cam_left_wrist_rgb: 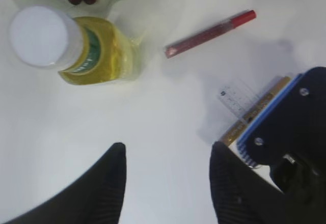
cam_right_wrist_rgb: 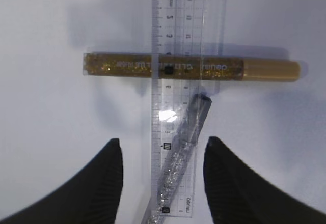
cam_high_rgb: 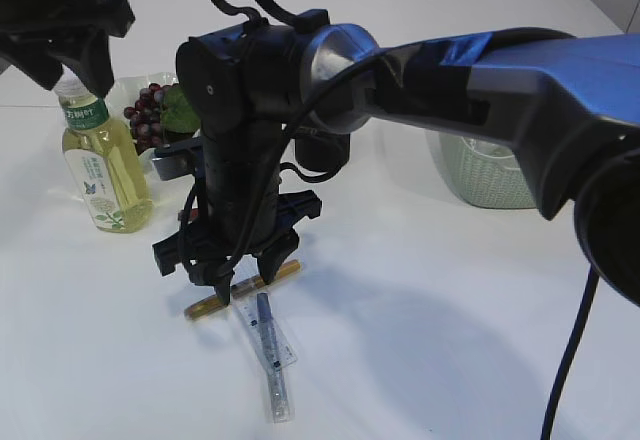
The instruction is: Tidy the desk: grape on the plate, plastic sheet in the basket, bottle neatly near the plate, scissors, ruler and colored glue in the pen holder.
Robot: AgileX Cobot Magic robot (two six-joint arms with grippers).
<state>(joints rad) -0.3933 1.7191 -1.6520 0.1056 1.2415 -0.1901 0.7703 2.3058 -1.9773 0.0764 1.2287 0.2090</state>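
**Right tool poised over the ruler and glue pens**

The right tool (cam_right_wrist_rgb: 162,178) hangs with fingers spread above a clear plastic ruler (cam_right_wrist_rgb: 175,56) lying across a gold glitter glue pen (cam_right_wrist_rgb: 191,67) and a silver glitter glue pen (cam_right_wrist_rgb: 181,152) on the white tabletop (cam_high_rgb: 430,290). The left tool (cam_left_wrist_rgb: 168,183), also spread and empty, hovers near the yellow-green drink bottle (cam_left_wrist_rgb: 97,51); a red glitter glue pen (cam_left_wrist_rgb: 209,33) lies just beside.

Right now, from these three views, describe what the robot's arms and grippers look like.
The right arm has a glossy blue shell with a silver joint, ending in a black wrist housing trailed by black cables. The right gripper has black fingers; its ribbed pads curve inward. The left gripper has the same dark ribbed fingers. A blue finned strip and screws edge the right gripper's body in the left wrist view.
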